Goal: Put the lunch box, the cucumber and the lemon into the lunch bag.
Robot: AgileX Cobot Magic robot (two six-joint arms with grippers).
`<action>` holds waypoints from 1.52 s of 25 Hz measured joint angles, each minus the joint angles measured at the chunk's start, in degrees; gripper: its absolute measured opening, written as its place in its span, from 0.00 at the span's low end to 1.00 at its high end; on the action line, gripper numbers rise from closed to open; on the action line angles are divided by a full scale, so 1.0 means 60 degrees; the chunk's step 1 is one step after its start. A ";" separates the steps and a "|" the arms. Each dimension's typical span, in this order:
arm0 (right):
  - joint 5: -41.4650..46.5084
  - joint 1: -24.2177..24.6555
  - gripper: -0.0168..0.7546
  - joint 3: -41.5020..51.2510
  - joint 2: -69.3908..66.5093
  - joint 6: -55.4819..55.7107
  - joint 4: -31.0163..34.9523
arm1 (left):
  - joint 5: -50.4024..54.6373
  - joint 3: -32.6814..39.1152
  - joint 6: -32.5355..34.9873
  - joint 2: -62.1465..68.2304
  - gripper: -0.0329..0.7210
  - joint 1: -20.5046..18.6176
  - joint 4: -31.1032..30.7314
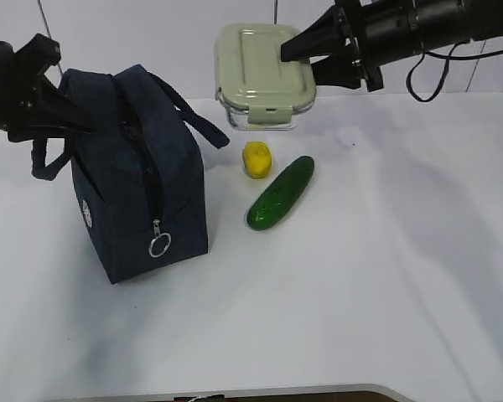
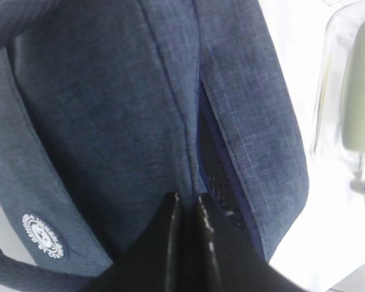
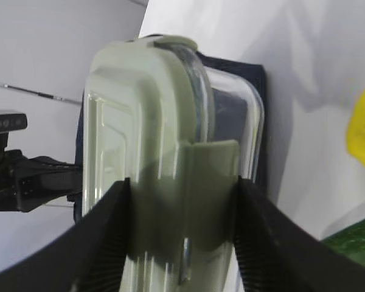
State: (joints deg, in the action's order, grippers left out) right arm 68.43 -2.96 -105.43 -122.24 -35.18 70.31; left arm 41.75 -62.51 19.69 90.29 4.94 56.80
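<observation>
Bag near-left, edge pinched by left claw to hold it open; right claw clamps box, raised far-centre for loading.

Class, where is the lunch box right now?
The lunch box is held off the table by the right claw, top centre of the exterior view, behind the lemon.

No legible text; only a round white logo on the lunch bag
</observation>
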 joint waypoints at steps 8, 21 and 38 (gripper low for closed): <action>0.0000 -0.0666 0.51 0.0000 0.0000 0.0000 0.0426 | 0.0397 0.0000 0.0060 0.0000 0.04 0.0000 0.0105; 0.0003 -0.1452 0.51 -0.0037 0.0000 -0.0143 0.0503 | 0.1059 0.0000 0.0419 0.0020 0.04 0.0000 0.0574; 0.0095 -0.1459 0.51 -0.1304 0.0000 0.0160 0.0523 | 0.1042 0.0000 0.0461 0.0020 0.04 0.0000 0.0557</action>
State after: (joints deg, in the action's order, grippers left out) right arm 69.00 -11.71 -113.26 -122.24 -34.22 73.45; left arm 48.01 -62.51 22.45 90.41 4.94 60.15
